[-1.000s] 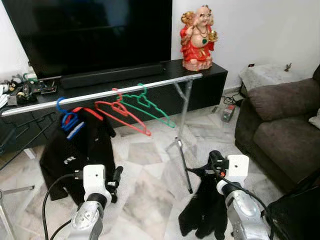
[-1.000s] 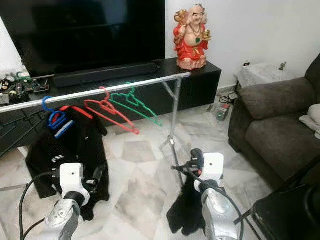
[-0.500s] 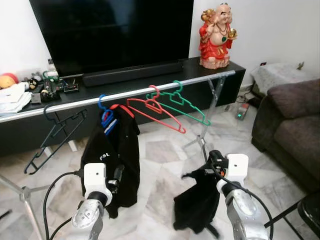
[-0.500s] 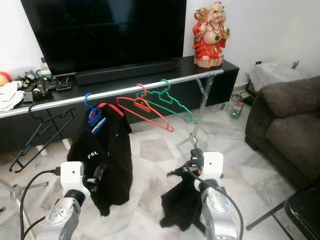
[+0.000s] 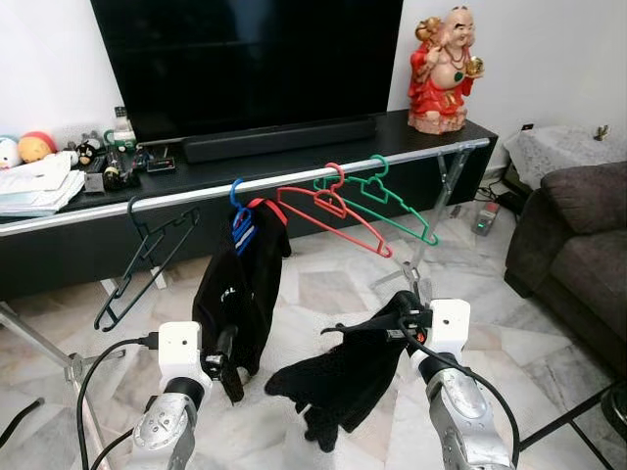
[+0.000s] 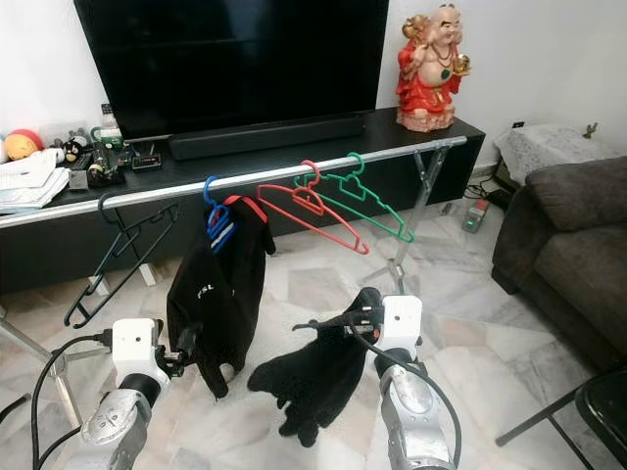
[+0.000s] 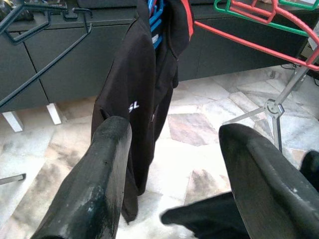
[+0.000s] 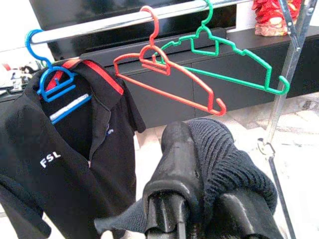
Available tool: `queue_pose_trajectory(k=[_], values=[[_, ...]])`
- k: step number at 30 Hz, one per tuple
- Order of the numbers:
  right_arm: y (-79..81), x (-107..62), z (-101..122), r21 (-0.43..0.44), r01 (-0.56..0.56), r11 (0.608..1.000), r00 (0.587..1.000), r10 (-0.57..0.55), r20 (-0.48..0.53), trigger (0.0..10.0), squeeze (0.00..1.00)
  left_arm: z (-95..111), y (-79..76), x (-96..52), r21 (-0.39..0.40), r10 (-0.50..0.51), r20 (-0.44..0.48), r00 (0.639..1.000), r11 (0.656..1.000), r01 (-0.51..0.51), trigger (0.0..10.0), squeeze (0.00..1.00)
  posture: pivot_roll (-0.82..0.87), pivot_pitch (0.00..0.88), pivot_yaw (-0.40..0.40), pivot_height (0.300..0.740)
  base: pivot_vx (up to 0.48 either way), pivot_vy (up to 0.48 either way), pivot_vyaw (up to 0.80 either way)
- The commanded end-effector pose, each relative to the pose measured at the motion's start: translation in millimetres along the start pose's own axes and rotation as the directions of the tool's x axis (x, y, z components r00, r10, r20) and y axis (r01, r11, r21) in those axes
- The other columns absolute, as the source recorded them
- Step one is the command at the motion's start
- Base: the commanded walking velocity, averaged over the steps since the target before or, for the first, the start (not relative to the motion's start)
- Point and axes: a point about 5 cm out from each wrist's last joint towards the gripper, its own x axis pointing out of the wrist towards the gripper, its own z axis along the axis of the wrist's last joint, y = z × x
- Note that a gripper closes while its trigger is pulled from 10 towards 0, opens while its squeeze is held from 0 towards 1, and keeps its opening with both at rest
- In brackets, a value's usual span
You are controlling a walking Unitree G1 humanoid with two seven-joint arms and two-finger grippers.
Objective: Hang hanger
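My right gripper (image 5: 404,315) is shut on a black knitted garment (image 5: 338,377), held low in front of the rail. The cloth drapes over its fingers (image 8: 174,149) in the right wrist view. A thin black edge of the cloth juts left from the grip. A silver rail (image 5: 294,176) crosses ahead. It carries an empty black hanger (image 5: 147,259), a blue hanger with a black shirt (image 5: 235,284), a red hanger (image 5: 338,211) and a green hanger (image 5: 392,201). My left gripper (image 7: 172,132) is open and empty, low before the hung shirt (image 7: 134,104).
Behind the rail stands a black TV console (image 5: 323,137) with a large TV, a red statue (image 5: 446,69) and clutter at its left end. A grey sofa (image 5: 578,245) is on the right. The rack's legs (image 5: 421,264) spread over the marble floor.
The camera has turned, so the rail and console now sit further right and nearer. The held garment has swung up and out to the left. Both grippers keep their states.
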Motion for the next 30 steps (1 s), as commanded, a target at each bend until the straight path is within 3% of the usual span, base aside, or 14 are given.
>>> queue_pose_trajectory(k=[1,24,30], values=[[-2.2,3.1,7.9,-0.006,0.01,1.0,0.999,-0.01,0.038,10.0,0.0,2.0,1.7,-0.6,-0.008,0.002,0.002,1.0,1.0,-0.002,10.0,0.0,0.01,0.017,0.047,0.74,0.0,0.0,0.0],[-2.4,1.8,5.7,-0.011,0.016,1.0,0.999,-0.016,0.034,10.0,0.0,0.7,2.6,-2.2,-0.013,0.013,-0.007,1.0,1.0,-0.013,10.0,0.0,0.01,0.026,0.042,0.74,0.0,0.0,0.0],[-1.6,0.9,8.4,-0.038,0.003,0.999,0.998,-0.001,0.057,10.0,0.0,0.3,2.8,-2.1,-0.02,0.017,-0.01,1.0,1.0,-0.018,10.0,0.0,0.01,0.024,0.042,0.74,0.0,0.0,0.79]])
